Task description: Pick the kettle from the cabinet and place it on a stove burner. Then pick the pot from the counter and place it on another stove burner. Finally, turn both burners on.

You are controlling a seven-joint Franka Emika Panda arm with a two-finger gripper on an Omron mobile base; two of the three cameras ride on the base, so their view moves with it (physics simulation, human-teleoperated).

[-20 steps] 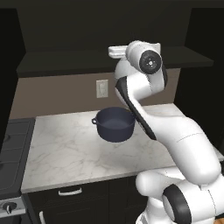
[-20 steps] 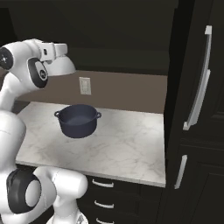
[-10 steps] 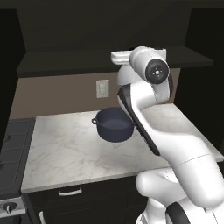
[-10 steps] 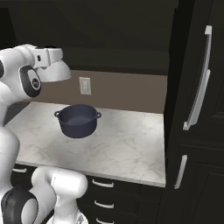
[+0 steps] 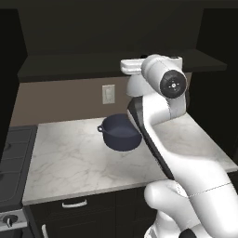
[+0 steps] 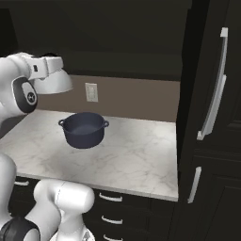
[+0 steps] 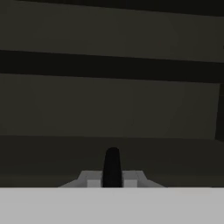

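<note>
Overhead, the white arm's end effector [image 7: 112, 168] was raised above the white-grey marbled stone tabletop [image 5: 69, 162], its two light grey fingers apart with the pale kettle's black handle gripped between them, facing a dim panelled surface in the hand view. The wide round dark blue-grey pot [image 5: 121, 132], lidless and with small loop handles at the rim, stood upright on the tabletop toward the back wall, below a pale wall outlet [image 5: 108, 94]. From the right base view the same pot [image 6: 84, 129] sat well apart from the tall dark cabinet [image 6: 212, 70] with its long pale silver bar handle [image 6: 215, 92]. A black gas cooktop [image 5: 13, 162] adjoined the tabletop's left end, one silver knob [image 5: 8, 221] showing at its front. Dark drawers with silver handles [image 6: 111, 197] ran beneath.
</note>
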